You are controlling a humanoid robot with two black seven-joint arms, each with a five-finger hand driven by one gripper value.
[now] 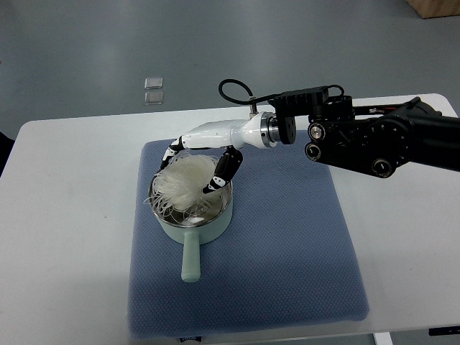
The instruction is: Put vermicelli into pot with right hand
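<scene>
A pale green pot (192,228) with a long handle (191,261) pointing toward me stands on a blue mat (287,237). A white bundle of vermicelli (183,183) sits in the pot's mouth, with strands hanging over the rim. My right hand (198,167) reaches in from the right and hangs over the pot. Its fingers (223,172) are curled around the bundle, touching it on both sides. My left arm is not in view.
The mat lies on a white table (65,215). My right arm's black forearm (374,140) crosses above the table's far right. A small clear item (154,89) lies on the grey floor beyond the table.
</scene>
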